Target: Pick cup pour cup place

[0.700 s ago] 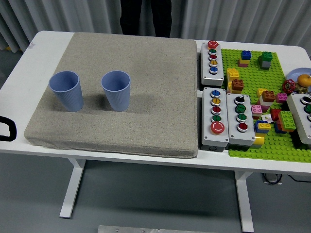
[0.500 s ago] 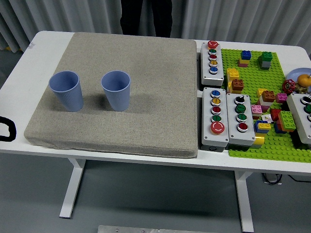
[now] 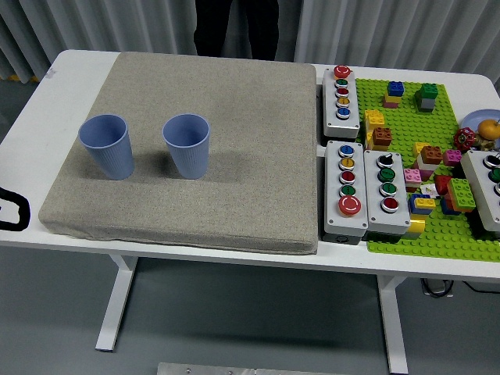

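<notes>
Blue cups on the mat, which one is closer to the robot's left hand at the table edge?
The left cup, nearer the mat's left edge; the other cup stands to its right, farther from the left hand.

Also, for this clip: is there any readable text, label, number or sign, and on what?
None can be read.
Button boxes: only coloured buttons show; any markings are too small to tell.
Blue cups: plain, no print.
Grey mat: plain.
Building bricks on the green baseplate: no lettering shows.
</notes>
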Controlling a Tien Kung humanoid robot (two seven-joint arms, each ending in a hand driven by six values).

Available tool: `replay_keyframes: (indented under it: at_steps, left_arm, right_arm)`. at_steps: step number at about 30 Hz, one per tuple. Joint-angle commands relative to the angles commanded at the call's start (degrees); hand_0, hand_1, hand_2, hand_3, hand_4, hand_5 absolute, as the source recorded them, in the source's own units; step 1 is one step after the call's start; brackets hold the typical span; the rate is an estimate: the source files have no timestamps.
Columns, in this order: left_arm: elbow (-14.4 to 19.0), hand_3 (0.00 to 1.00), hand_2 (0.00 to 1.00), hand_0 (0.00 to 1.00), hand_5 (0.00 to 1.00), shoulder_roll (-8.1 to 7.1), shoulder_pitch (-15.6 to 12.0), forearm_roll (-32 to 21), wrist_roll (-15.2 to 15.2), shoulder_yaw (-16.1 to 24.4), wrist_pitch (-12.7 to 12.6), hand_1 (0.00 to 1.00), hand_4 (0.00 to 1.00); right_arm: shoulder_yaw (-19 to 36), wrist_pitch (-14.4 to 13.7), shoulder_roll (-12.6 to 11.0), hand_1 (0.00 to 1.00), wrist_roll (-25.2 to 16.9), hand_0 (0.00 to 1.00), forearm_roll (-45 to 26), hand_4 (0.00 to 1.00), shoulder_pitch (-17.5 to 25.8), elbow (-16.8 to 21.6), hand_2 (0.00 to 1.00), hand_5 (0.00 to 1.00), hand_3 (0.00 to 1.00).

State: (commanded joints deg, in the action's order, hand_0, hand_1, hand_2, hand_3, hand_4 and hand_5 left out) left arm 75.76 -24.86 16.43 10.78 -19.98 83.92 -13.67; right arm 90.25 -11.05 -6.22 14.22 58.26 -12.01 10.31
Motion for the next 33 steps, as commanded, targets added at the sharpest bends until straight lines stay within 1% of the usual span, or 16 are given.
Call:
replay_keyframes:
  at_steps: [2,3,6,7,8,10,13,14,15,18,19,23,24,28,29,33]
  left_arm:
    - [0.18,0.888,0.921,0.855,0.929,0.37,-0.63,2.14,0.01,0.15,-0.84,0.851,0.775]
    - [0.43,0.888,0.921,0.855,0.929,0.77,-1.57,3.90,0.10,0.27,-1.24,0.851,0.775]
    - [1.45,0.889,0.921,0.855,0.931,1.25,-3.89,5.10,-0.01,-0.28,-1.40,0.850,0.774]
    - [1.97,0.889,0.921,0.855,0.931,1.32,-5.01,5.23,-0.17,-1.00,-1.52,0.850,0.774]
    - [2.21,0.889,0.921,0.855,0.931,1.36,-5.45,5.40,-0.19,-1.31,-1.51,0.850,0.774]
    - [3.36,0.889,0.921,0.855,0.931,1.51,-7.67,5.86,-0.56,-2.64,-1.61,0.850,0.774]
    - [4.20,0.890,0.919,0.853,0.924,1.79,-9.08,7.35,-0.79,-3.40,-1.79,0.847,0.780]
    - [4.82,0.890,0.919,0.853,0.924,2.04,-10.03,8.64,-1.32,-4.52,-2.71,0.847,0.780]
    - [5.05,0.890,0.919,0.853,0.924,2.13,-10.41,9.18,-1.54,-5.04,-3.11,0.847,0.780]
    - [5.62,0.897,0.919,0.853,0.928,2.87,-11.96,11.11,-1.59,-7.55,-3.16,0.846,0.776]
    - [5.65,0.897,0.919,0.853,0.928,2.96,-12.10,11.29,-1.57,-7.77,-3.14,0.846,0.776]
    - [5.60,0.895,0.918,0.853,0.939,4.28,-13.34,11.48,-1.89,-9.69,-2.36,0.846,0.773]
    - [5.17,0.895,0.918,0.853,0.939,4.72,-13.48,10.99,-1.71,-10.61,-1.64,0.846,0.773]
    - [4.21,0.895,0.918,0.853,0.939,5.56,-13.30,10.75,-1.89,-11.63,-1.34,0.846,0.773]
    - [4.06,0.896,0.918,0.853,0.904,5.62,-13.27,10.75,-1.91,-11.71,-1.32,0.845,0.799]
    - [3.18,0.896,0.918,0.853,0.904,5.68,-13.31,11.13,-1.78,-11.77,-1.03,0.845,0.799]
  right_arm:
    - [0.11,0.08,0.00,0.656,0.01,0.712,0.16,0.002,0.01,0.00,0.628,0.141,0.596]
    - [0.21,0.15,0.00,0.656,0.03,0.712,0.28,0.002,0.00,0.00,0.628,0.141,0.596]
    - [0.31,0.18,0.07,0.656,0.00,0.712,0.14,0.002,0.02,0.00,0.628,0.143,0.596]
    - [0.43,0.23,0.10,0.656,-0.01,0.712,0.14,0.002,0.04,0.00,0.628,0.143,0.596]
    - [0.50,0.27,0.10,0.656,0.01,0.712,0.21,0.002,0.02,0.00,0.628,0.143,0.596]
    - [0.94,0.47,0.09,0.656,0.14,0.712,0.88,0.002,-0.06,0.00,0.628,0.143,0.596]
    - [1.13,0.52,0.10,0.656,0.15,0.712,1.07,0.002,-0.05,0.00,0.627,0.145,0.597]
    - [1.34,0.61,0.07,0.656,0.16,0.712,1.21,0.002,-0.01,0.00,0.627,0.145,0.597]
    - [1.42,0.64,0.05,0.656,0.16,0.712,1.27,0.002,0.00,0.00,0.627,0.145,0.597]
    - [1.68,0.91,0.01,0.656,0.26,0.712,1.95,0.002,-0.01,0.00,0.627,0.146,0.597]
    - [1.71,0.94,0.00,0.656,0.27,0.712,2.01,0.002,-0.01,0.00,0.627,0.146,0.597]
    - [1.69,1.15,0.01,0.656,0.24,0.712,2.02,0.002,0.08,0.00,0.627,0.147,0.597]
    - [1.71,1.22,0.02,0.656,0.28,0.712,2.06,0.002,0.12,0.00,0.627,0.147,0.597]
    - [1.65,1.19,0.10,0.656,0.32,0.712,2.02,0.002,0.14,0.00,0.627,0.147,0.597]
    - [1.64,1.19,0.11,0.656,0.33,0.712,2.02,0.002,0.15,0.00,0.627,0.145,0.597]
    - [1.50,1.21,0.13,0.656,0.36,0.712,2.00,0.002,0.23,0.00,0.627,0.145,0.597]
